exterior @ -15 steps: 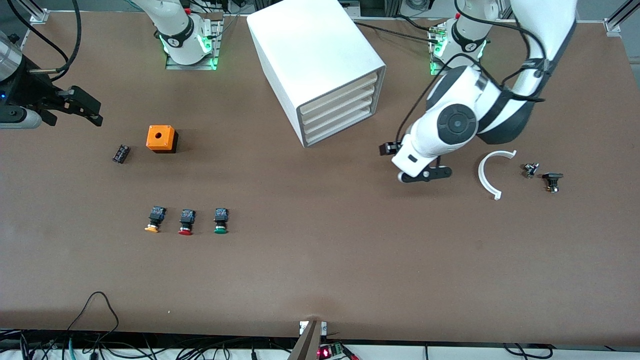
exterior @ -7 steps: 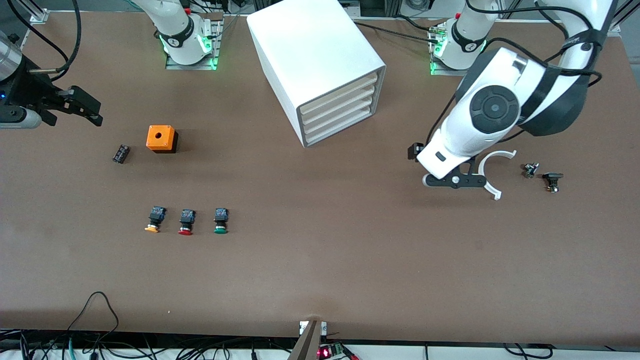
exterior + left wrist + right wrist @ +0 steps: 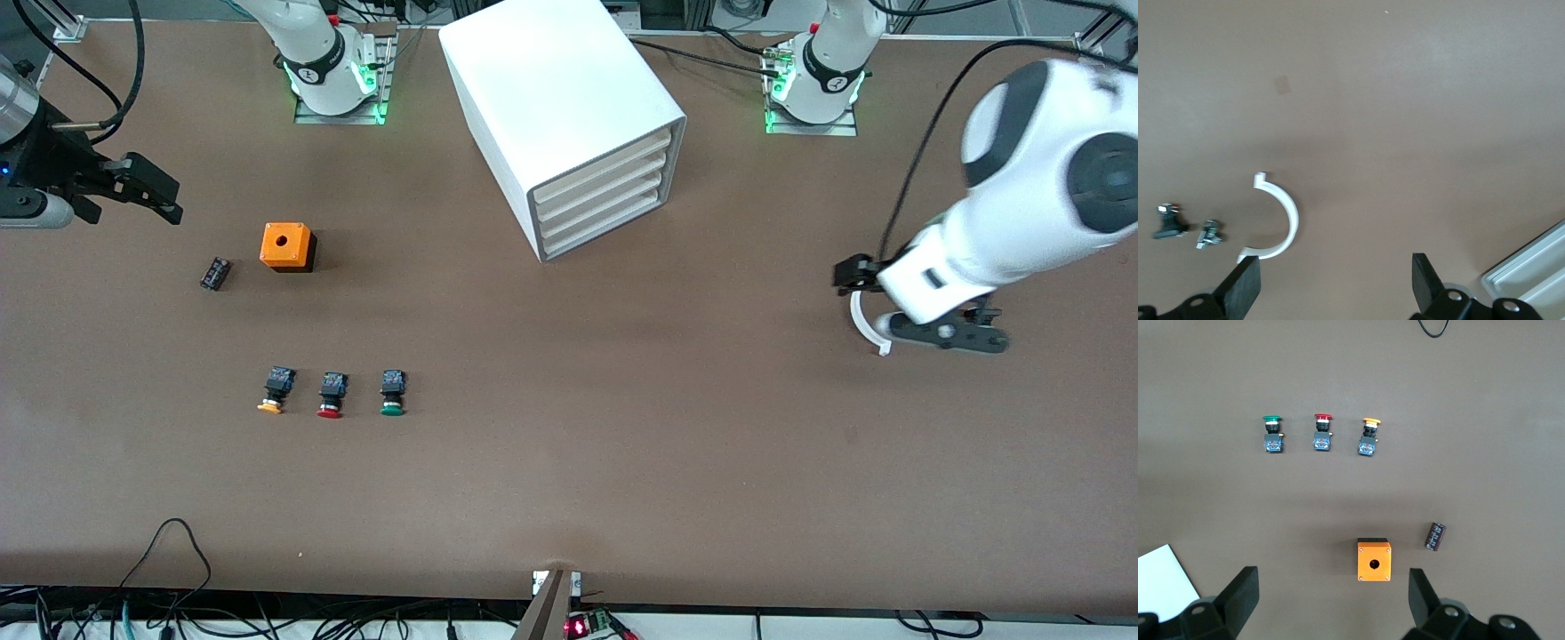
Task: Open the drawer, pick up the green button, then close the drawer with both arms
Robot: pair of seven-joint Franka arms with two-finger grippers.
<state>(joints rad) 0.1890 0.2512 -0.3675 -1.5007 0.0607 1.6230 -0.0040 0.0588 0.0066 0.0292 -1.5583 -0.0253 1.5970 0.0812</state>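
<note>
The white cabinet (image 3: pixel 569 98) stands at the back middle; its four cream-fronted drawers (image 3: pixel 601 191) are all shut. The green-capped button (image 3: pixel 392 392) lies on the table, nearer the camera, beside a red-capped (image 3: pixel 331 395) and an orange-capped button (image 3: pixel 276 390). It also shows in the right wrist view (image 3: pixel 1272 433). My left gripper (image 3: pixel 949 336) is open and empty over a white arc piece at the left arm's end; it also shows in the left wrist view (image 3: pixel 1335 283). My right gripper (image 3: pixel 176 203) waits open and empty at the right arm's end, also in its wrist view (image 3: pixel 1331 593).
An orange box with a hole (image 3: pixel 286 246) and a small black part (image 3: pixel 214 273) lie toward the right arm's end. A white arc piece (image 3: pixel 1281 220) and two small metal parts (image 3: pixel 1169 222) lie below the left gripper. Cables hang at the table's near edge.
My left arm has swung away from the cabinet's front toward its own end of the table and now covers the arc piece and small parts. The right arm has not moved.
</note>
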